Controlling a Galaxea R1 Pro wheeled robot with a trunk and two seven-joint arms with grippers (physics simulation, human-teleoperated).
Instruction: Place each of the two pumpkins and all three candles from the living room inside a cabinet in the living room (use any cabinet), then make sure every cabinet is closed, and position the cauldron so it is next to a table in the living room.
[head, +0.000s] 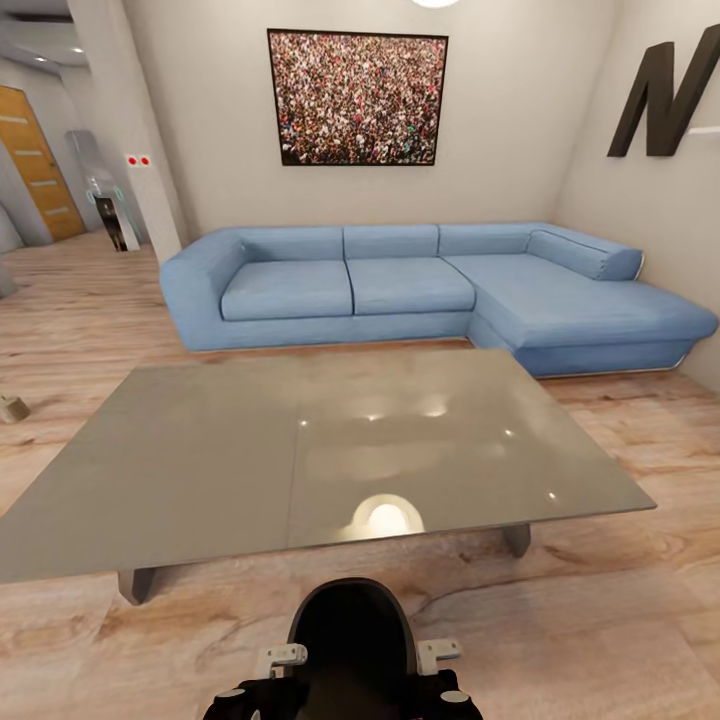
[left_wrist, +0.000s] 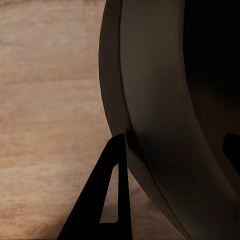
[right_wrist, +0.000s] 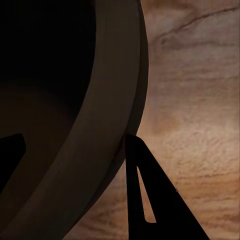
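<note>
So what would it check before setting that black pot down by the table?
1. Left claw straddles the cauldron rim, one finger outside, one inside: ok.
2. Right claw straddles the rim likewise: ok.
3. Table lies just ahead of the cauldron: ok.
4. Cauldron lifted or resting on the floor: cannot tell.
5. Floor spot right under the cauldron free: cannot tell, the cauldron hides it.
</note>
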